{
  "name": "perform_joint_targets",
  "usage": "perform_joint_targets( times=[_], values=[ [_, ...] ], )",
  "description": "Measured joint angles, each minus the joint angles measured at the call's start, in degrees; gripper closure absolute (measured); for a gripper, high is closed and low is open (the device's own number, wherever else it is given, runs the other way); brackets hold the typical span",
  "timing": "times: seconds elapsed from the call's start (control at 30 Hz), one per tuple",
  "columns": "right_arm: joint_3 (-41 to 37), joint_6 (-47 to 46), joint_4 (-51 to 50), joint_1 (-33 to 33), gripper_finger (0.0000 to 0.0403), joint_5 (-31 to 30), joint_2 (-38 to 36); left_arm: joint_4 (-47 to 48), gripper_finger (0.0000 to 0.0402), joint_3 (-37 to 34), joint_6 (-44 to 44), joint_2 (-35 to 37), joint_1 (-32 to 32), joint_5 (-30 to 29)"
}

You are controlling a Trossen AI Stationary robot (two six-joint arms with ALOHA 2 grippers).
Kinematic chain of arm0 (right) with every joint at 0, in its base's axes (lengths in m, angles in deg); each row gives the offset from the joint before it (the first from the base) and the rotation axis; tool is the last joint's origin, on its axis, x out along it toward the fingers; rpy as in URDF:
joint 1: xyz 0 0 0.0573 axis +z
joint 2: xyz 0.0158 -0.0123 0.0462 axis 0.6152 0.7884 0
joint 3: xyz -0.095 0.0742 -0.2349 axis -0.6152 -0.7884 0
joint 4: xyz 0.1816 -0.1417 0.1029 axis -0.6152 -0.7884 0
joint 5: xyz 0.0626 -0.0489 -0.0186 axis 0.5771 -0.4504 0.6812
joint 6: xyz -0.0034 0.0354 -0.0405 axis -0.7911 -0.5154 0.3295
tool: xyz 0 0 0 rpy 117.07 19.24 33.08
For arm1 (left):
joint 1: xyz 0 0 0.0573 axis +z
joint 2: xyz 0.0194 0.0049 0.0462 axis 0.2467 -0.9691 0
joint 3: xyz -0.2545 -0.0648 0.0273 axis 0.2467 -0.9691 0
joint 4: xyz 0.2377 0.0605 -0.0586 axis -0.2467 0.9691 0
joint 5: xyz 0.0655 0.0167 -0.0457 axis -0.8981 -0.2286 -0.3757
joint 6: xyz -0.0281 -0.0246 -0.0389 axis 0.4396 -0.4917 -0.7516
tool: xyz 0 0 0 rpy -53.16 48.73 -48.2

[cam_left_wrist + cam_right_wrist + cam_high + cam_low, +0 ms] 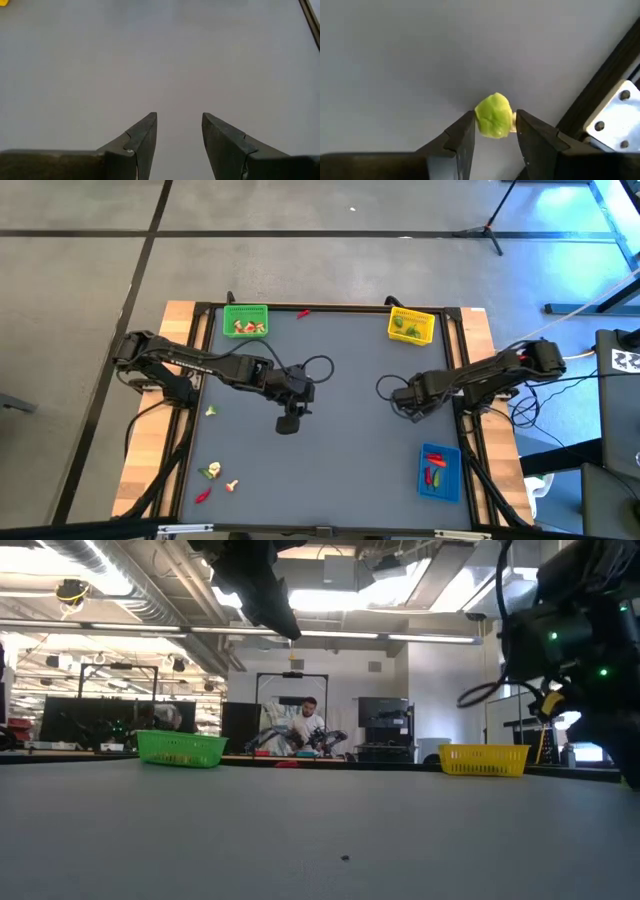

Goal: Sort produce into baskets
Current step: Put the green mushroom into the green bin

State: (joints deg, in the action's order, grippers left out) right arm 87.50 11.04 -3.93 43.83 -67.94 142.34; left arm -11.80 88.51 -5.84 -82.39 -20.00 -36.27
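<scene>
The right gripper (493, 131) pinches a small green piece (493, 115) between its fingertips, and should keep it squeezed squarely until over the yellow basket (411, 326).

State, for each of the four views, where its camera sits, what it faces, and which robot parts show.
High: overhead, facing down; both arms, bright green mesh basket.
Low: table height, facing the room; arms above, same green basket.
Left wrist: facing bare grey table; open left gripper.
Right wrist: right gripper around small green vegetable piece.
</scene>
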Motion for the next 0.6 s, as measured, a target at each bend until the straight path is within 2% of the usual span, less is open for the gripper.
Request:
perform_joint_targets(
  times=[0.17,0.4,0.5,0.6],
  values=[
    [0.0,3.1,1.9,0.1,0.0279,0.8,2.1,0.0,0.0249,0.0,0.7,0.0,0.0,0.0],
    [2.7,7.2,1.0,0.1,0.0383,0.7,0.9,-1.1,0.0249,0.0,3.6,0.0,0.0,-0.3],
    [5.3,9.5,1.2,0.1,0.0387,0.6,-0.5,-1.5,0.0249,0.0,5.4,0.0,0.0,-0.3],
    [8.5,12.6,2.0,0.1,0.037,-1.0,-1.6,-1.4,0.0249,0.0,7.2,0.0,0.1,-0.6]
  ],
)
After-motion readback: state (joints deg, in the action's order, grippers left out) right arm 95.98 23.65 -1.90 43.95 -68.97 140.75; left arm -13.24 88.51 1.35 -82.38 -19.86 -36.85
